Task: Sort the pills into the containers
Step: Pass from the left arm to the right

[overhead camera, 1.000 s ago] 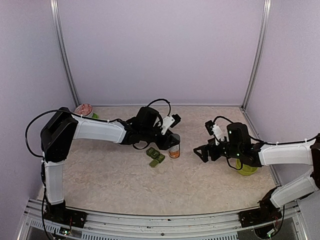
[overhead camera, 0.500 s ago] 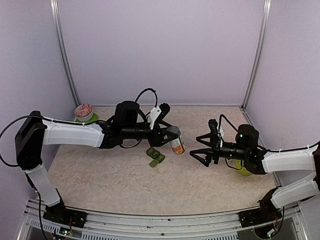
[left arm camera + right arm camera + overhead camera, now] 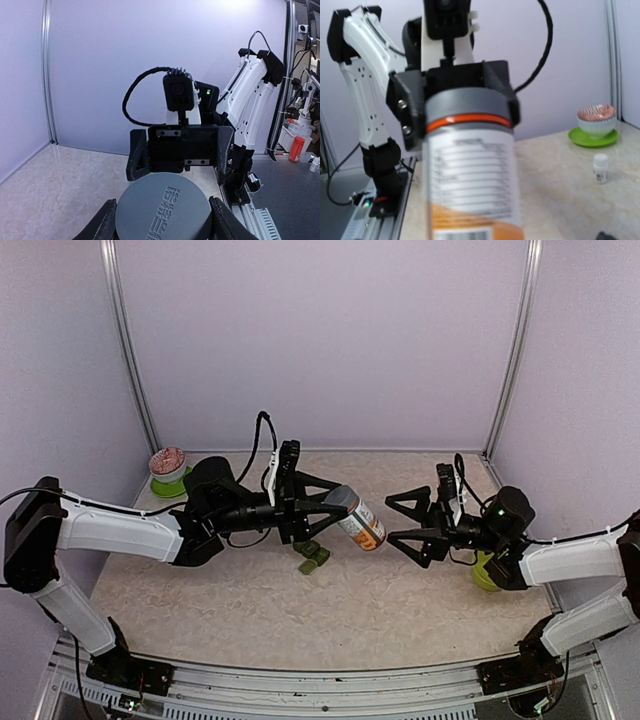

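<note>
A pill bottle point(image 3: 361, 524) with a white and orange label and a grey cap point(image 3: 162, 210) hangs tilted in the air above the table. My left gripper point(image 3: 340, 506) is shut on its cap. In the right wrist view the bottle point(image 3: 470, 175) fills the middle, cap end held in the left gripper's fingers point(image 3: 402, 107). My right gripper point(image 3: 402, 520) stands open, apart from the bottle's base and facing it. The containers point(image 3: 313, 555), a dark green strip, lie on the table under the left gripper, partly hidden. No loose pills show.
A lime-green bowl point(image 3: 486, 576) sits behind my right arm. A red patterned bowl on a green saucer point(image 3: 168, 463) stands at the back left, with a small white bottle point(image 3: 601, 167) near it. Purple walls enclose the table.
My left arm has lifted the bottle off the table beside the containers and tipped it toward the right. My right gripper has risen and turned to face it, still open.
</note>
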Robot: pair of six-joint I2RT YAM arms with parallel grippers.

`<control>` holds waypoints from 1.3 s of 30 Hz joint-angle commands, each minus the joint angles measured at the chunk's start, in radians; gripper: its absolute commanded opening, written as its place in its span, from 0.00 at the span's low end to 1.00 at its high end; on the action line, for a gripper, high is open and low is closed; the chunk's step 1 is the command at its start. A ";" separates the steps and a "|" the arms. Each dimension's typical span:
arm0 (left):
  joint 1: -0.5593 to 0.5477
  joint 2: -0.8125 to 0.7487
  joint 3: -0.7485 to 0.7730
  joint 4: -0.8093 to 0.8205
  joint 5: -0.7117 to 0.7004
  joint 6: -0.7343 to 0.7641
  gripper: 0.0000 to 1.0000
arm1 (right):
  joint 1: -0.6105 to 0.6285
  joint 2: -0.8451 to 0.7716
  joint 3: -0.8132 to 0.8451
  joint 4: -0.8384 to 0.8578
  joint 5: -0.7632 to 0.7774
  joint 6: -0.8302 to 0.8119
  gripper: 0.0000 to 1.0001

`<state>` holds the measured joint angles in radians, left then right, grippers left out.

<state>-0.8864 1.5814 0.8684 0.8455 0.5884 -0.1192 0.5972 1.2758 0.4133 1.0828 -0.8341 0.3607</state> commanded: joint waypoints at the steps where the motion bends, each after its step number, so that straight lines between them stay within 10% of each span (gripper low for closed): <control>1: -0.022 -0.019 -0.020 0.248 0.008 -0.070 0.14 | 0.046 0.047 0.052 0.124 -0.013 0.048 0.99; 26: -0.069 0.023 -0.058 0.384 -0.045 -0.029 0.15 | 0.181 0.194 0.189 0.188 0.024 0.083 0.70; 39: -0.069 0.014 -0.069 0.390 -0.053 -0.025 0.14 | 0.181 0.206 0.161 0.227 -0.002 0.092 0.80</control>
<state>-0.9497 1.6138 0.8055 1.1687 0.5465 -0.1524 0.7696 1.4719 0.5854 1.2663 -0.8127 0.4446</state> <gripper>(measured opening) 0.530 0.789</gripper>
